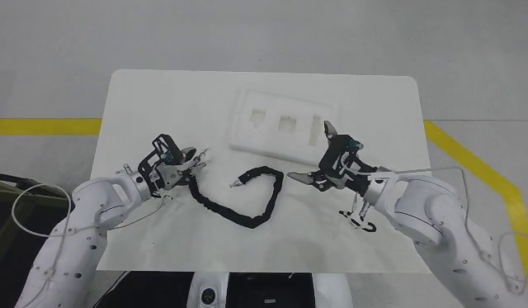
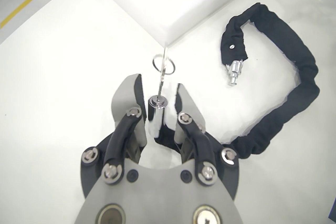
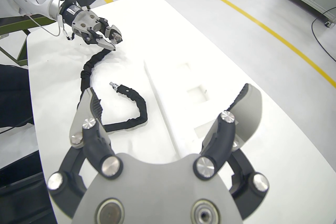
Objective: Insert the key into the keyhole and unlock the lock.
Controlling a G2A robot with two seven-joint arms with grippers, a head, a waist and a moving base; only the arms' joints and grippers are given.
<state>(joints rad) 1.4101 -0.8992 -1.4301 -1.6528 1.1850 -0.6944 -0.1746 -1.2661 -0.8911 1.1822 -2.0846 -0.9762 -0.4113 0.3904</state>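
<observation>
A black fabric-sleeved chain lock [image 1: 247,217] snakes across the white table. Its chrome lock cylinder [image 2: 156,110] sits between the fingers of my left gripper [image 2: 159,82], which is partly open and not clamped on it. The key [image 2: 162,75] is in the keyhole, and its ring [image 2: 164,64] hangs beyond the fingertips. The chain's other end, a chrome pin [image 2: 234,72], lies free on the table, out of the cylinder. My right gripper [image 3: 168,90] is wide open and holds nothing. It hovers beside the foam block, well away from the left gripper [image 3: 114,40].
A white foam block [image 1: 285,122] with several rectangular recesses lies at the back middle of the table [image 1: 396,225]. The chain [image 3: 139,104] loops between the two arms. A thin cable [image 1: 429,172] trails from the right arm over the table's right side.
</observation>
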